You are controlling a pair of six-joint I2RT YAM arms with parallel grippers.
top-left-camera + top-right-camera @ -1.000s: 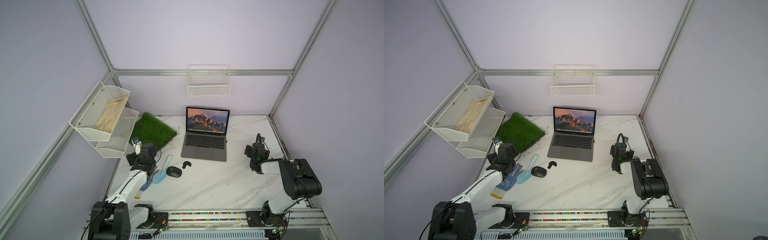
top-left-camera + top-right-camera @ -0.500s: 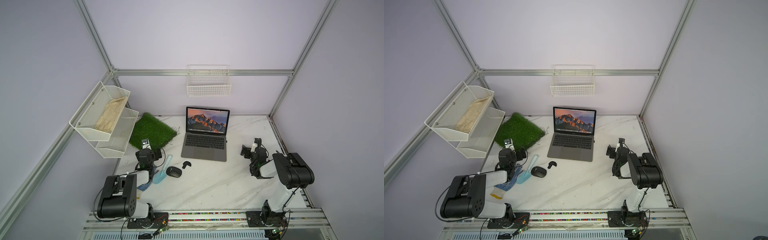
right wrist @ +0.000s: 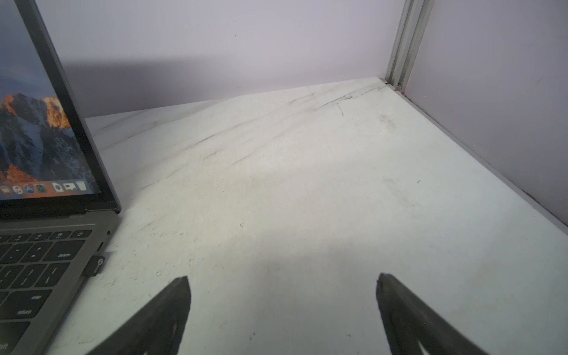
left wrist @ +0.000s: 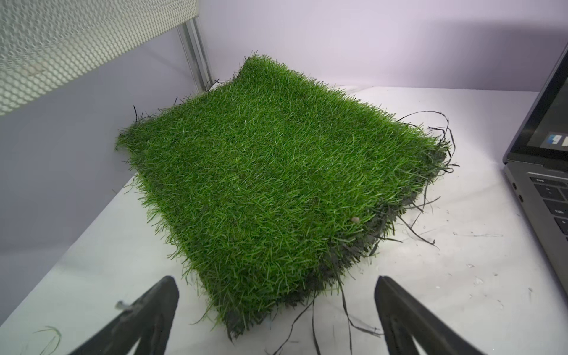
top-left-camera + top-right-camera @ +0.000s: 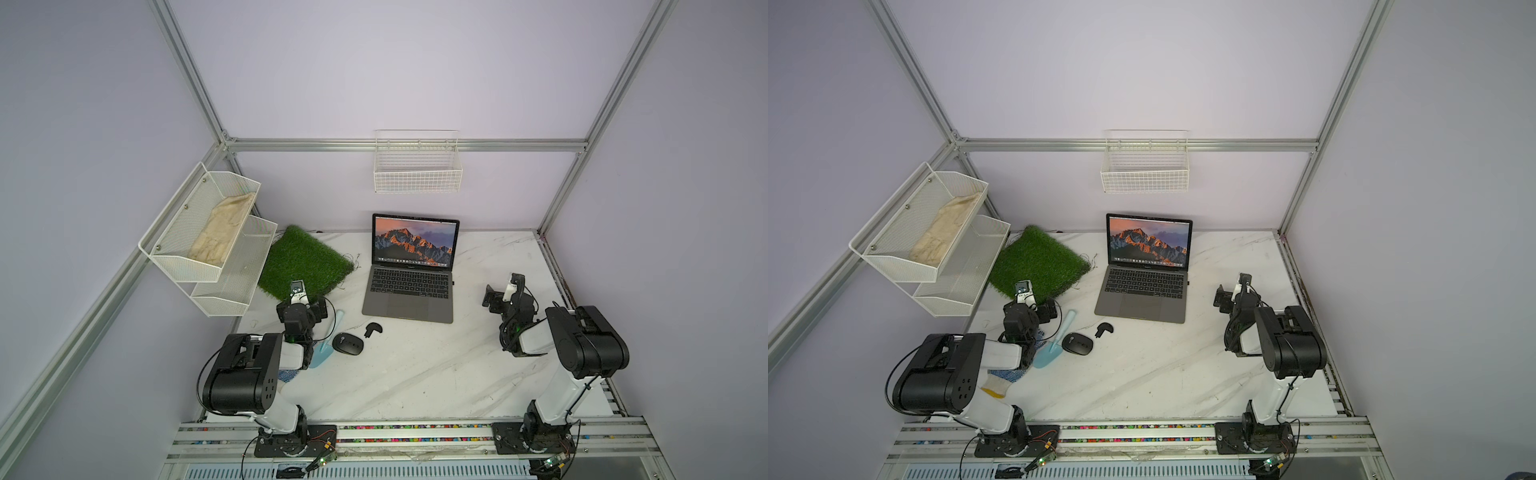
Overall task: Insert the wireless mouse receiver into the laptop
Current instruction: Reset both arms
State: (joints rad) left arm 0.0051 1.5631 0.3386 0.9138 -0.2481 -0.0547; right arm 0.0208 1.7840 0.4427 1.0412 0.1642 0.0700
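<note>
Overall, the white marble-look table (image 5: 415, 374) carries all items; positions are given w.r.t. the laptop (image 5: 407, 305).

1. Laptop: lid open, orange mountain pic on screen, standing at the table's rear centre, keyboard toward the arms.
2. Mesh rack (image 5: 183, 216): on the wall frame, well off the laptop's left-arm side, with a beige cloth (image 5: 220, 232) in its upper tier. Wire basket (image 5: 417, 174): on the back wall above the laptop.
3. Grass mat (image 5: 305, 262): flat on the table just beside the laptop on the left-arm side, apart from it, frayed black threads at its edges.
4. Left gripper (image 4: 276, 285): on the left-arm side of the laptop, facing the mat's near corner. Jaws spread wide, nothing between them.
5. Right gripper (image 3: 282, 279): on the right-arm side of the laptop, over bare table. Jaws spread wide, nothing held, clear of the laptop edge.
6. Blue scoop (image 5: 323, 356), black mouse (image 5: 348, 343) and half-round cover piece (image 5: 373, 329): grouped in front of the laptop toward the left-arm side. Mouse lies just beside the scoop blade; cover lies apart, nearer the laptop.
7. Wireless mouse receiver (image 3: 96, 265): tiny dark stub seated against the laptop's right-arm side edge, level w/ the delete key, sticking out sideways. Also a dark speck in both top views (image 5: 453, 283).
</note>
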